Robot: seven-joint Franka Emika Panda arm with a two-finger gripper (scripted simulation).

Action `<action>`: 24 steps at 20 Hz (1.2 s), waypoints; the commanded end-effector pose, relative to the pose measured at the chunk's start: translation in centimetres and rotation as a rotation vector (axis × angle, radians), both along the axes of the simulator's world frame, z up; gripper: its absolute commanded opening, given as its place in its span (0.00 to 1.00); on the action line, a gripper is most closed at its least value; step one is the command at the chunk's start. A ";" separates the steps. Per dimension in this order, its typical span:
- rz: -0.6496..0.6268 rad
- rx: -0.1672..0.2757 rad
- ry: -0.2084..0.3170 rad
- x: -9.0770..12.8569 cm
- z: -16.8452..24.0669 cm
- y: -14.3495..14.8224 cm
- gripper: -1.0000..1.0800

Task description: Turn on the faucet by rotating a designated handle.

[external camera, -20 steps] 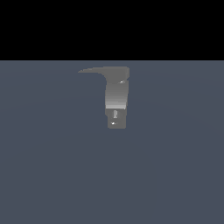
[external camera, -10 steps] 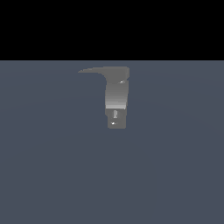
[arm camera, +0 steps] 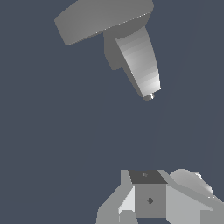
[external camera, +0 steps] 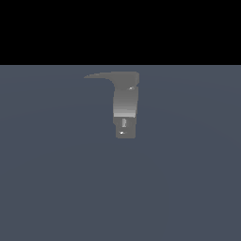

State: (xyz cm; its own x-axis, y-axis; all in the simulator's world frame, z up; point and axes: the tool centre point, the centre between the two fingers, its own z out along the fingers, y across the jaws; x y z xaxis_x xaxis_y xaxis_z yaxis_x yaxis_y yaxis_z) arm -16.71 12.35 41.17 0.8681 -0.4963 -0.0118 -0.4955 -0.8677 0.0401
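faucet stands alone on the flat slate-grey bench, around centre of the exterior view, just below the black band. its long axis runs top to bottom in that view: wide end up, narrow square block at the bottom. handle projects sideways off the wide end and tapers to a point toward the exterior view's left. in the wrist view the faucet and handle sit well apart from my claw. only part of the claw shows; can't tell whether it's released or clenched. nothing visibly in it.
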 end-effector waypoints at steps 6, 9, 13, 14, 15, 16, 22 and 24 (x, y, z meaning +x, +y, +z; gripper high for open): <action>-0.160 0.005 -0.005 3.7 -2.2 1.9 0.00; -0.223 0.006 -0.007 5.2 -3.1 2.5 0.00; -0.306 0.008 -0.010 7.3 -4.3 3.1 0.00; -0.327 0.008 -0.011 7.9 -4.5 3.2 0.00; -0.348 0.008 -0.012 8.4 -4.8 3.3 0.00; -0.369 0.009 -0.012 8.9 -5.1 3.4 0.00; -0.496 0.010 -0.017 12.3 -6.8 3.8 0.00; -0.539 0.010 -0.018 13.4 -7.4 3.8 0.00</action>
